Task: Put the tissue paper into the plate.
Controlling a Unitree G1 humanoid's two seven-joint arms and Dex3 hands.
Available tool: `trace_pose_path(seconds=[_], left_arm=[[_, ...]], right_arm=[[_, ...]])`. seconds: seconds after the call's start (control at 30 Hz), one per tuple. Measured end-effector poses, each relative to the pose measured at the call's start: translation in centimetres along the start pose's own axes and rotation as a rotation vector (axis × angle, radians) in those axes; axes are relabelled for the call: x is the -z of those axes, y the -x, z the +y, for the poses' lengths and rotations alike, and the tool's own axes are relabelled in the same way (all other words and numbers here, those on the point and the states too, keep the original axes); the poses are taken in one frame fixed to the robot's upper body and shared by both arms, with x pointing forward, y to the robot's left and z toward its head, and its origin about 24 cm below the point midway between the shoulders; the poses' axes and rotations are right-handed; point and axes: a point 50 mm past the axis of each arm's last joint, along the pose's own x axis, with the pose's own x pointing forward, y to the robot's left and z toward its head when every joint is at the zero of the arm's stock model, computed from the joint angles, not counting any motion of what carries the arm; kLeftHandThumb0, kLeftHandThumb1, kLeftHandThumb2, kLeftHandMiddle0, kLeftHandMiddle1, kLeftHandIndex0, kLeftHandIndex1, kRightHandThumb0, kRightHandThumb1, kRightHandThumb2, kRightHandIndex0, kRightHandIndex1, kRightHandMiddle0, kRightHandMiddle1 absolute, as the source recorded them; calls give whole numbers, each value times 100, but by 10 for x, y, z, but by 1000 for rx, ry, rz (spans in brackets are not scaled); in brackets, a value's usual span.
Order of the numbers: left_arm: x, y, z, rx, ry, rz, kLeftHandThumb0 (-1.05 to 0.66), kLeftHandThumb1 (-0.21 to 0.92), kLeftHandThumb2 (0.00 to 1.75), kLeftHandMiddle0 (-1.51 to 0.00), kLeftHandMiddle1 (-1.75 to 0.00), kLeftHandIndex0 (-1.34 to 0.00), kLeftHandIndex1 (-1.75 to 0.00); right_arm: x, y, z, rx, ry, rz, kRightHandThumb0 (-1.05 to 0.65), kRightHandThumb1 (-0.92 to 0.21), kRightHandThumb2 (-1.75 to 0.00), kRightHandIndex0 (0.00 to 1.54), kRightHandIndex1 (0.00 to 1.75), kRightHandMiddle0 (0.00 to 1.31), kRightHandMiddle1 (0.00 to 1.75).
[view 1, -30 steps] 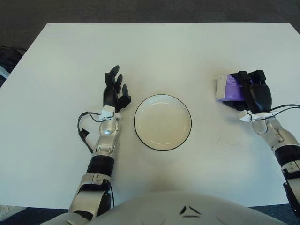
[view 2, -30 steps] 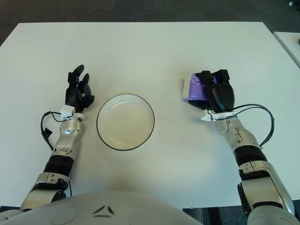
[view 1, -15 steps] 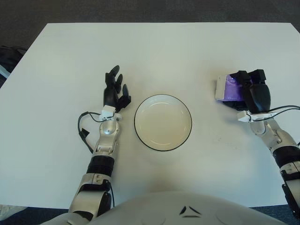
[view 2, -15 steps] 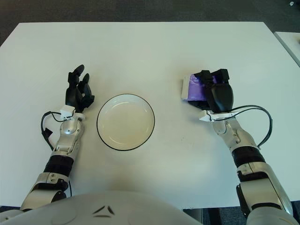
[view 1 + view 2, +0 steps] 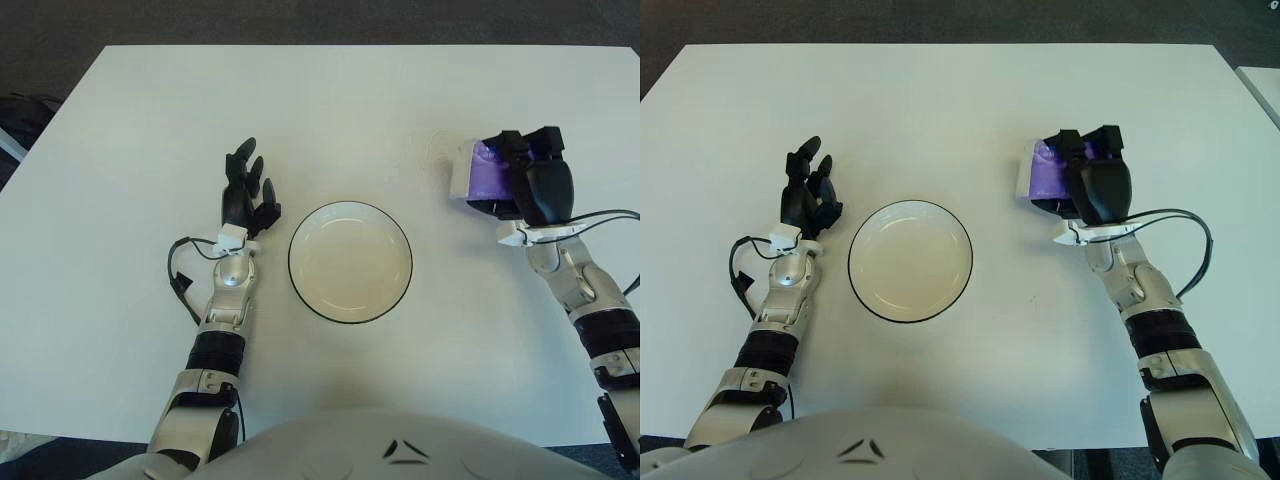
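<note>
The tissue pack [image 5: 478, 176], purple with a white end facing the plate, sits in the right hand [image 5: 530, 186] on the right side of the table [image 5: 330, 100]. The black fingers [image 5: 512, 148] curl over its top and far edge, so the hand is closed around it, with the palm covering the pack's right half. Whether the pack is lifted clear of the table or just touching it is hard to tell from above; a faint shadow shows beneath its left edge. The right forearm runs back from the wrist toward the lower right corner, with a black cable looping beside it.

The plate [image 5: 350, 261], white with a dark rim, lies near the middle of the table, to the left of the pack and nearer the robot. Pack and plate are apart, with bare tabletop between them. Nothing lies in the plate.

The left hand [image 5: 247, 196] shows just beside the plate's left rim, fingers pointing away from the robot, loosely spread and holding nothing. A thin black cable curls by its wrist.

The table is white, with dark floor beyond its far edge. The robot's pale torso fills the bottom of the view.
</note>
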Motion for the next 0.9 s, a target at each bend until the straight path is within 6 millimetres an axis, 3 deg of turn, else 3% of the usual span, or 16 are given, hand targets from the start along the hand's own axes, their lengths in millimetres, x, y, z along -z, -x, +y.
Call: trace_pose_path(seconds=[0.2,0.7,0.9], left_arm=[[1,0,0,0,-2,3,-67,92,77,-45,-1,0,-74],[1,0,0,3,-3,2,-67,92,78,-45,-1,0,-75],[0,0,-1,4,-3,1,-67,92,78,-44,-1,0,-74]], right_arm=[[-23,-18,-17,101,-48,-73,-19,-44,-111,126,175,101,175],[-46,-28,-15,110,-156,-145,-17,-42,-114,123,175,101,175],[-52,-37,-17,38,-288,-159,-15,-38,-118,122,175,101,175]])
